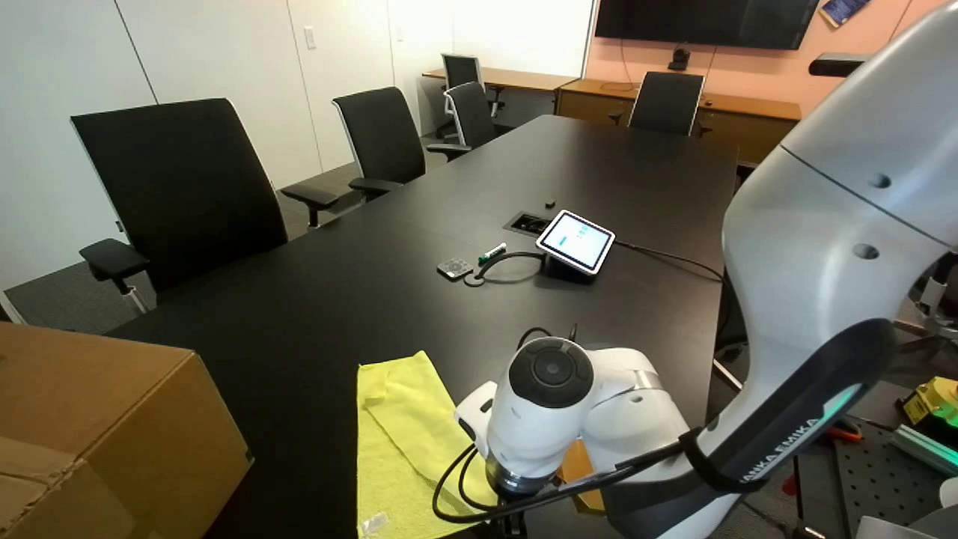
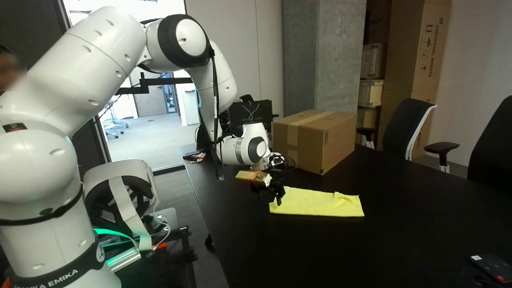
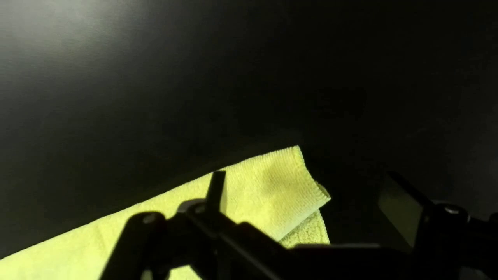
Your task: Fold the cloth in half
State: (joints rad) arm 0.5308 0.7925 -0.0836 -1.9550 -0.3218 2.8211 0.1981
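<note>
Lying below gripper [image 3: 306, 177], cloth [image 3: 268, 186] cnr shows btwn jaws — wide apart, nothing held.

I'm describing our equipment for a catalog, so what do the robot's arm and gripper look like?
The arm is glossy white with rounded segments, black joint trim and white EMIKA lettering on black. Black cables run along it under a black strap. The gripper is black, with two slim fingers that have flat inner faces.
</note>
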